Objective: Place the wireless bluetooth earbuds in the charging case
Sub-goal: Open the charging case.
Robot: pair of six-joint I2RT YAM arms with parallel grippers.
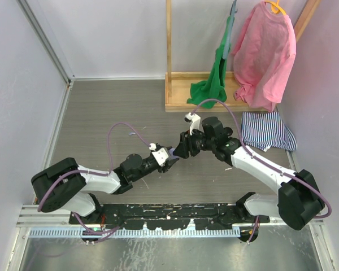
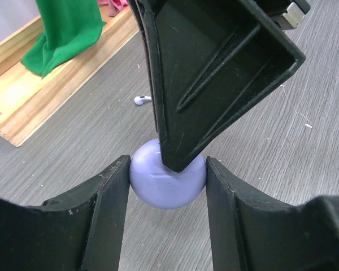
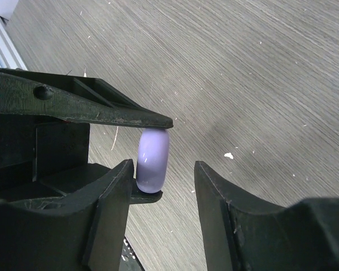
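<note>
Your left gripper (image 2: 168, 176) pinches the lilac charging case (image 2: 158, 189). Your right gripper (image 3: 164, 169) is spread around it, perhaps touching; a white earbud (image 2: 141, 100) lies beyond.

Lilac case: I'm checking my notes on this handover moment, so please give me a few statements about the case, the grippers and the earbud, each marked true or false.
1. The left gripper clamps the lilac case from both sides. True.
2. The right gripper is shut on the lilac case. False: its jaws are open, with a clear gap on one side of the case.
3. A white earbud lies on the table beyond the case. True.
4. The lid of the lilac case stands wide open. False: the case looks shut, with only a thin seam showing.
</note>
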